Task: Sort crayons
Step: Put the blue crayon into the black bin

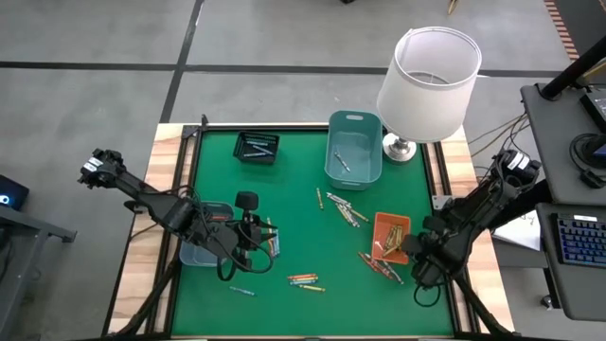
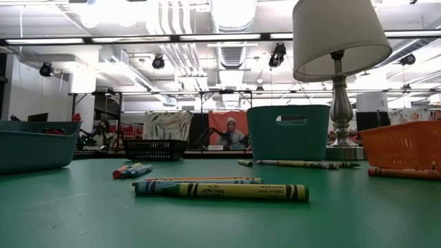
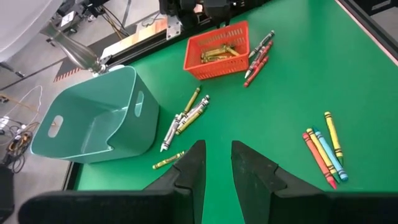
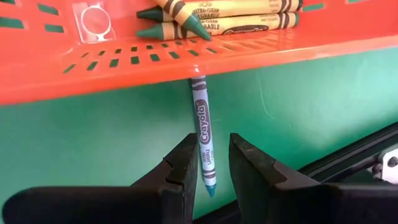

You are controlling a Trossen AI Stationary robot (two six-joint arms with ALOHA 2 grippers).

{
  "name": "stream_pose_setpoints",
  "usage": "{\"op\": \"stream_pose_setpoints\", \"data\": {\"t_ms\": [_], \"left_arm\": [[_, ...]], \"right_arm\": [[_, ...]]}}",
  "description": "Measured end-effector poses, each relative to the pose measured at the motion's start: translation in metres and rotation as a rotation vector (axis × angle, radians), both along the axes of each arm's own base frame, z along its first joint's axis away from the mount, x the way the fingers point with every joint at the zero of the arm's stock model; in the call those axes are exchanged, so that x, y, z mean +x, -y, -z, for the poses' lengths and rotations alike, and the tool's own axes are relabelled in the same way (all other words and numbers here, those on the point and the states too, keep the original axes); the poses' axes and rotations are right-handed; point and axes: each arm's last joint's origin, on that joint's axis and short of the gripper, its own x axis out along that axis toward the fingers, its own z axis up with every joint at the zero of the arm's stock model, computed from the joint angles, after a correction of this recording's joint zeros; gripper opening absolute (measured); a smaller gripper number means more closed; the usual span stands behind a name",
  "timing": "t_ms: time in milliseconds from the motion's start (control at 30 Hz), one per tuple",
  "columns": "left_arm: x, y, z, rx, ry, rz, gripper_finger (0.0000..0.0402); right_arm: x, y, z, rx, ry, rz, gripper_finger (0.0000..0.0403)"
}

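Crayons lie scattered on the green mat: a bunch at the middle (image 1: 343, 208), some at the near side (image 1: 305, 280), some by the orange tray (image 1: 379, 265). The orange tray (image 1: 390, 237) holds yellowish crayons (image 4: 217, 15). My right gripper (image 1: 417, 251) is low beside that tray, its fingers open on either side of a blue-grey crayon (image 4: 203, 134) on the mat, whose far end is hidden under the tray's rim. My left gripper (image 3: 217, 165) is open and empty, above the mat next to the blue-grey tray (image 1: 199, 254). My right gripper (image 4: 212, 168) has the blue-grey crayon's pointed end (image 4: 208, 177) between its fingers, which lie along the crayon. The crayon lies close against one finger (image 4: 186, 165), with a gap to the other. Whether that finger touches it, I cannot tell.
A teal bin (image 1: 354, 150) stands at the far middle, a black tray (image 1: 257, 148) at the far left, a lamp (image 1: 428, 76) at the far right. Black rails edge the mat. Cables hang from both arms.
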Motion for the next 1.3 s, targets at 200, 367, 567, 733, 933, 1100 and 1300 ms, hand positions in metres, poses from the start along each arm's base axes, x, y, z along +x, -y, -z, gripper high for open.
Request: {"op": "stream_pose_setpoints", "data": {"t_ms": [200,367,567,733,933,1100,1300], "left_arm": [[0.0,0.0,-0.005,-0.008,0.014,0.0,0.0059],[0.0,0.0,-0.01,0.001,0.024,0.01,0.0059],[0.0,0.0,-0.011,0.007,0.024,0.013,0.0059],[0.0,0.0,-0.011,0.011,0.023,0.014,0.0059],[0.0,0.0,-0.011,0.012,0.023,0.014,0.0059],[0.0,0.0,-0.011,0.012,0.022,0.014,0.0059],[0.0,0.0,-0.011,0.013,0.021,0.014,0.0059]], "right_arm": [[-0.001,0.0,0.0,0.035,-0.059,-0.096,0.0081],[0.0,-0.001,0.002,0.008,-0.048,-0.081,0.007],[0.0,-0.001,0.003,0.002,-0.038,-0.002,0.0118],[0.0,-0.001,0.003,0.007,-0.041,-0.031,0.0178],[-0.003,0.004,0.013,-0.019,-0.029,-0.057,0.018],[-0.006,0.007,0.022,0.004,-0.01,-0.06,0.017],[-0.008,0.009,0.03,0.045,-0.027,-0.048,0.0148]]}}
